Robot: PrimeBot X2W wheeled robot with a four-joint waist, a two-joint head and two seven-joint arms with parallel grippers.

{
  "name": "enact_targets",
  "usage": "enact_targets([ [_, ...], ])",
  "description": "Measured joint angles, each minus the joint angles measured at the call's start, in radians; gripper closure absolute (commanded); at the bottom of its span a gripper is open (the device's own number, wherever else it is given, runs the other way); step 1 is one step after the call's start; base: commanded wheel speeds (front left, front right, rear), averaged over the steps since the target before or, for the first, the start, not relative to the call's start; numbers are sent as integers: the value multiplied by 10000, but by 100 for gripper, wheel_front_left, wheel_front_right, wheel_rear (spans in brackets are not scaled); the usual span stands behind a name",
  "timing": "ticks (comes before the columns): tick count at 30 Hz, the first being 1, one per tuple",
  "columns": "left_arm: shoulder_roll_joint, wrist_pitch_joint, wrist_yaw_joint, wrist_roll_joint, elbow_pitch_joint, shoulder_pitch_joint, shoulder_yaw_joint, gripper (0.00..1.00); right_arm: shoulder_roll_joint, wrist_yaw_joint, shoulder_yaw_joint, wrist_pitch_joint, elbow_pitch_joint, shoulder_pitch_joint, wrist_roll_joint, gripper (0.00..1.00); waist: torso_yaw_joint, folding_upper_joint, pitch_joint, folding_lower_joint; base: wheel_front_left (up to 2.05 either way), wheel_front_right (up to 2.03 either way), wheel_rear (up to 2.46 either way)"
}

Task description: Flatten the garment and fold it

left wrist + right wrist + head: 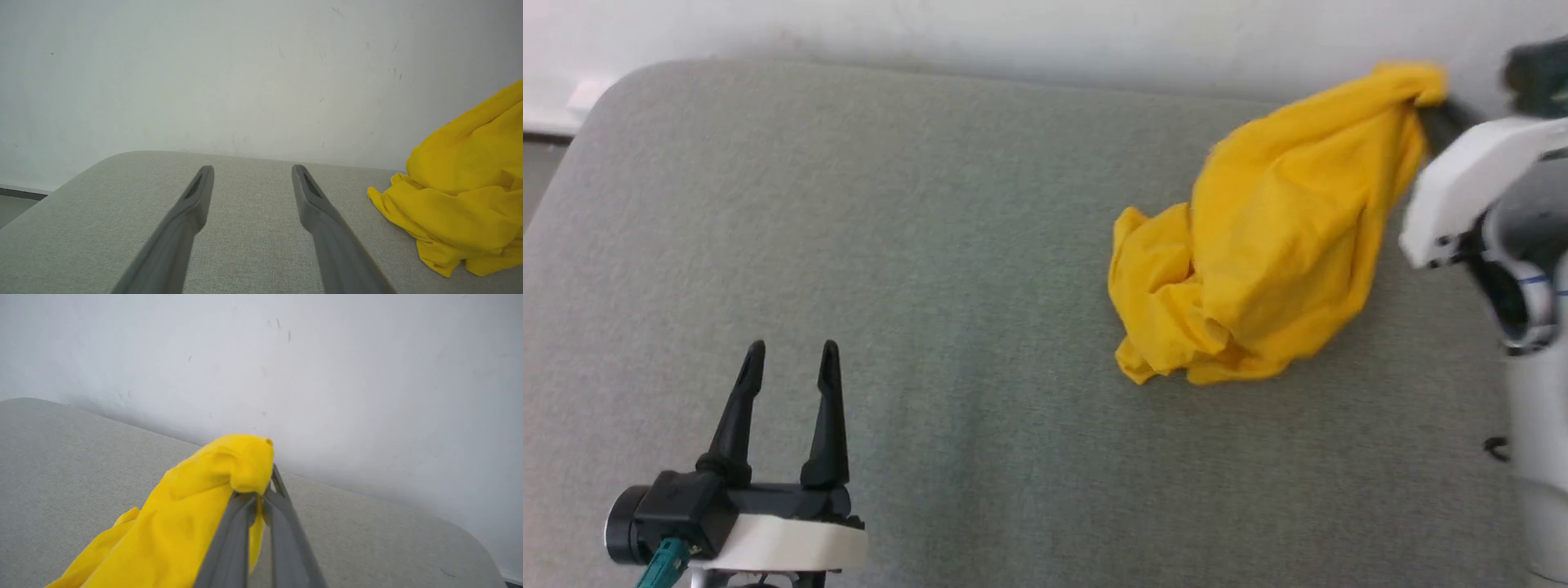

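Yellow and bunched, the garment (pixel 1258 245) sits on the grey desk (pixel 931 245). My right gripper (pixel 263 490) has its jaws pinched on the garment's raised far corner. My left gripper (pixel 792 355) hovers left of the garment, jaws wide.

The right hand (pixel 261 492) clamps a bunched fold of the yellow garment (pixel 184 522) over the grey padded surface (pixel 61 457).

right gripper (pixel 1431 110) blurred, tips seemingly inside garment (pixel 1274 237).
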Motion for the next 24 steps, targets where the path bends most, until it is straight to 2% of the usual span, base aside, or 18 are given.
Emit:
enact_targets([
  [5,-54,-2,-4,48,-79,263,165,0,-19,0,-1258,479,-2836,1605,144,100,-556,0,-324,-1,0,0,0],
  [8,-104,-2,-58,104,-113,291,155,0,518,-2,-2422,894,-4184,3543,75,100,-861,0,-408,-1,0,0,0],
  [11,-128,-2,-104,104,-115,290,125,0,1131,-2,-3645,986,-4897,5580,130,100,-1070,0,-400,-1,0,0,0],
  [13,-134,0,-144,104,-111,288,128,0,1241,-2,-4286,922,-4999,6800,125,100,-1127,0,-330,-1,0,0,0],
  [15,-132,0,-180,105,-94,289,153,0,1244,-2,-4734,729,-4575,7736,518,100,-1182,0,-273,1,0,0,0],
  [20,-107,0,-257,255,-36,293,236,0,1267,-2,-4577,-391,-2656,8722,1181,100,-1401,0,-275,0,0,0,0],
  [21,-109,0,-263,284,-21,293,228,0,1266,-2,-4420,-570,-2355,8712,1172,93,-1436,1,-302,1,0,0,0],
  [22,-109,0,-265,284,6,293,209,0,1273,-2,-4268,-771,-2119,8680,1114,60,-1461,0,-338,1,0,0,0],
  [23,-109,0,-267,286,27,293,192,0,1285,-2,-4130,-922,-1965,8589,1070,7,-1478,0,-385,1,0,0,0],
  [24,-109,0,-268,293,50,293,173,0,1289,-4,-4010,-984,-1908,8442,1003,0,-1491,0,-432,0,0,0,0],
])
